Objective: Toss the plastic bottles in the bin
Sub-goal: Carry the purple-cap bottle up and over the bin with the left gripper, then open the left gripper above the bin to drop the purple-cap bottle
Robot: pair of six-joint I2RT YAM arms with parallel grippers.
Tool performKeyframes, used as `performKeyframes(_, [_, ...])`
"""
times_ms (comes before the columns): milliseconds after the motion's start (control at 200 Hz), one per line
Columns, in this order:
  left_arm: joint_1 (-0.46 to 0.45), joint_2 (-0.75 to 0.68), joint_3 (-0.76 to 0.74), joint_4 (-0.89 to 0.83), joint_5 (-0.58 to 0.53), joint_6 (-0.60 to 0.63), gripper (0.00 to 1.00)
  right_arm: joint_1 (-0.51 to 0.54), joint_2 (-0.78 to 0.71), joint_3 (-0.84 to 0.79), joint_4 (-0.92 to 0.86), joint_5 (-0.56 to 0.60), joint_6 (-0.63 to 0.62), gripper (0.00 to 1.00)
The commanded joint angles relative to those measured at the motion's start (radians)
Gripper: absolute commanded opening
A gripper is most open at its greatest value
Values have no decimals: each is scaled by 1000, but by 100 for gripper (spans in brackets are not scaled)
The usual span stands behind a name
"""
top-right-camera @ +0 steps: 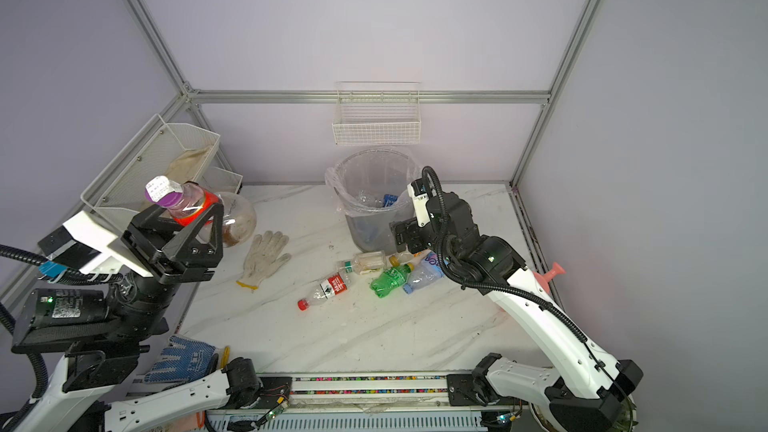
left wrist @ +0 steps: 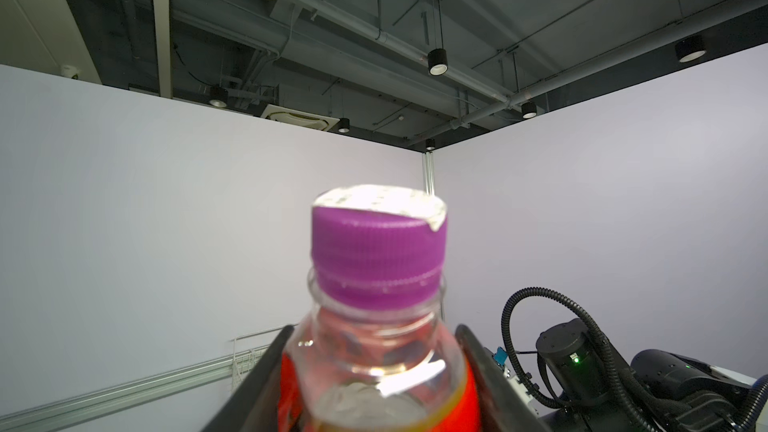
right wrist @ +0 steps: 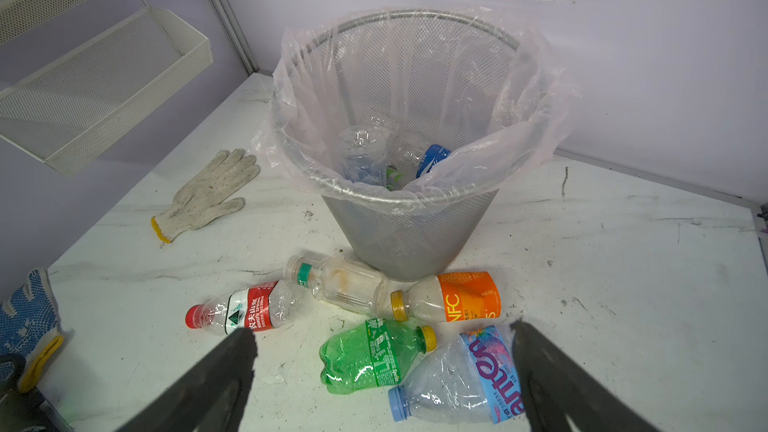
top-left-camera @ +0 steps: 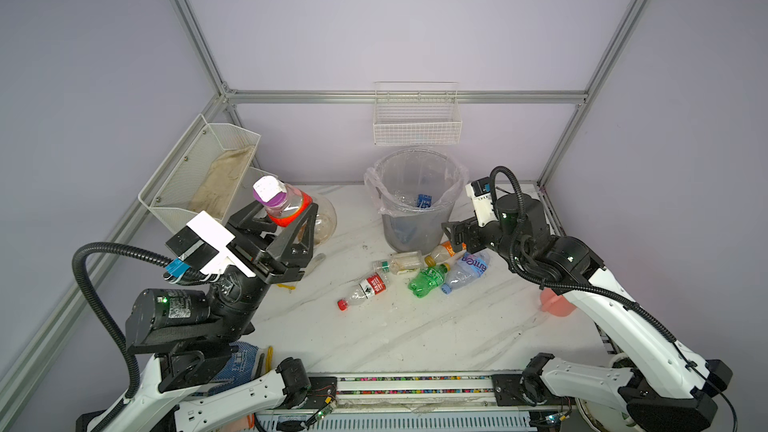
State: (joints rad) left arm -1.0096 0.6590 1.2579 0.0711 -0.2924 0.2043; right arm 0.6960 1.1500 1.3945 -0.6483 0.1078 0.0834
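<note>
Inside the bin (right wrist: 407,234), bottles (right wrist: 361,151) are lying; left jaws are clamping a purple-capped bottle (top-left-camera: 286,205), right jaws are gaping.

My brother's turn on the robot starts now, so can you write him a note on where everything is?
Left gripper: shut on the clear plastic bottle with a purple cap and red label, raised at the left, away from the round grey mesh bin.
Right gripper: open, empty, raised beside the bin.
Done: a few bottles lie inside the bin.
Left: bin the held bottle, then five on the white marble-look table: red-capped, green-collared, orange-labelled, all-green, blue-capped.
</note>
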Motion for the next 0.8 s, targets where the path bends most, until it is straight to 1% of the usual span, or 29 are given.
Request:
performKeyframes(0, [-2,17,-22,64,14,40,38,0,-13,-2,-11,-8,14,97])
performKeyframes(80, [-3,43,-10,61,6,49,38,0,-10,0,-11,-8,15,97])
performKeyframes(240, [-2,137,29,82,-11,64,39,0,-7,4,-7,-13,20,97])
performKeyframes(335, [1,239,70,105,-68,88,40,0,-8,5,-2,-20,27,98])
performKeyframes(395, [24,327,126,67,-66,94,41,0,-8,5,-1,-24,30,97])
performKeyframes(445, [67,412,199,-9,-34,49,42,1,-8,7,1,-25,34,97])
performKeyframes(460, [90,441,223,-40,-9,22,42,1,-8,10,0,-27,35,97])
performKeyframes(480, [123,478,268,-90,33,-24,43,0,-8,11,0,-27,36,97])
performKeyframes(535, [255,596,382,-224,184,-179,43,0,-10,16,2,-31,39,97])
performKeyframes(575, [325,682,456,-287,262,-255,44,0,-10,22,3,-36,41,97])
performKeyframes(600, [352,731,496,-322,278,-275,48,0,-10,24,4,-38,42,97])
performKeyframes(625, [369,808,544,-382,283,-277,59,0,-11,29,3,-41,45,97])
performKeyframes(640, [377,840,584,-422,278,-278,70,0,-12,30,4,-44,45,97])
performKeyframes(665, [387,902,649,-496,263,-279,92,0,-13,33,4,-45,47,97])
performKeyframes(675, [390,921,677,-526,262,-280,98,0,-15,35,3,-45,47,97])
performKeyframes(690, [396,953,715,-572,268,-282,100,0,-15,37,1,-46,47,97])
performKeyframes(740, [402,1013,818,-684,297,-293,100,0,-23,42,-6,-42,48,97])
performKeyframes(795, [403,997,805,-685,353,-286,100,0,-35,41,-17,-30,47,97])
